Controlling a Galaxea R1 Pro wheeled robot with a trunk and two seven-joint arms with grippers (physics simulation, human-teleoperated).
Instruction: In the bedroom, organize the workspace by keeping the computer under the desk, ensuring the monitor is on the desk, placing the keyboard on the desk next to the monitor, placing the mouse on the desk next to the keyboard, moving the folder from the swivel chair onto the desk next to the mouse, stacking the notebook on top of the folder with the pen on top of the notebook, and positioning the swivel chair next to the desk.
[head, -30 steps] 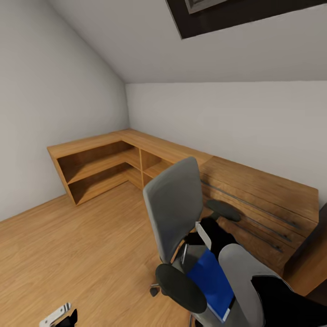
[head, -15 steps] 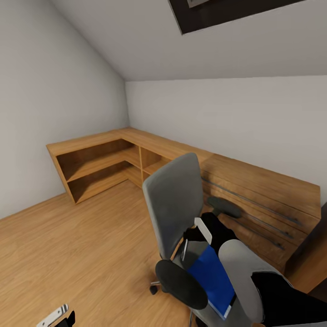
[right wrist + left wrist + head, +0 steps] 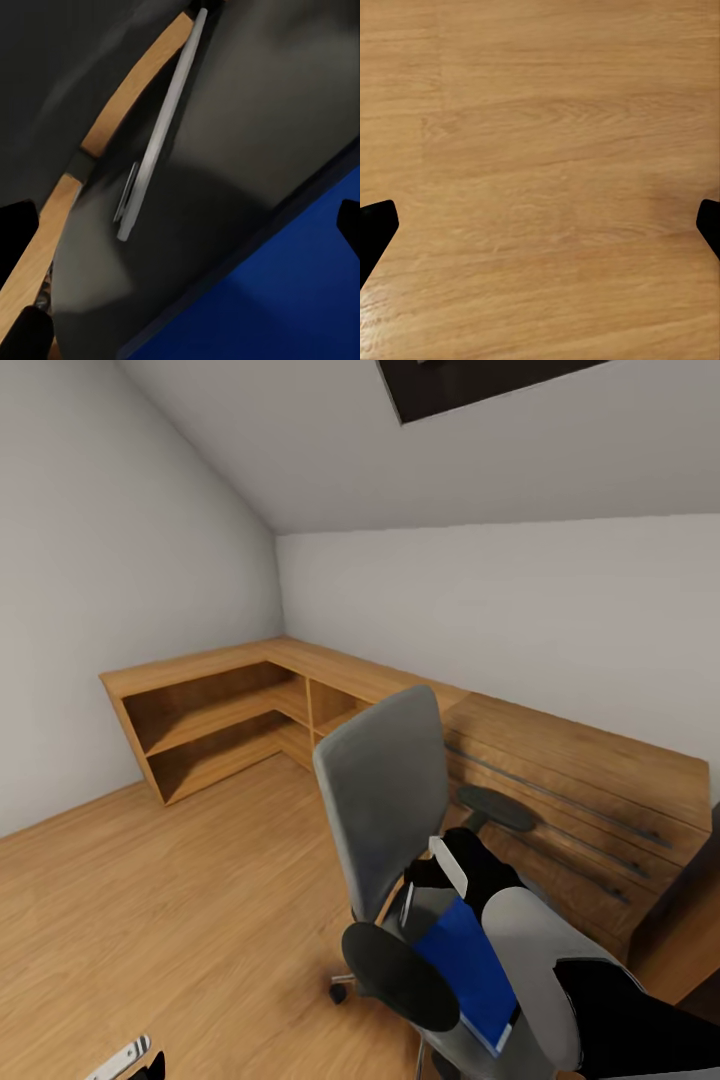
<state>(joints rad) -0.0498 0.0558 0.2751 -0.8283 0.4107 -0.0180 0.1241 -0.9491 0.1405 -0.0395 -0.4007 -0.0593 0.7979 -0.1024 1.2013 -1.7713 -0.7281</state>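
Even, soft light; slightly blurred wrist views.

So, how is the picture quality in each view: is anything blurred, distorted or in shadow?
Head view: soft and wide-angle, walls lean, the chair near the lens looks stretched; even light, faint shadows. Left wrist view: evenly lit floor, grain a little soft. Right wrist view: dim and blurred, the pen and folder have smeared edges on the grey seat.

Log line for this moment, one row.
right gripper: open, over swivel chair seat | folder: on seat | pen: beside folder | left gripper: open, over floor
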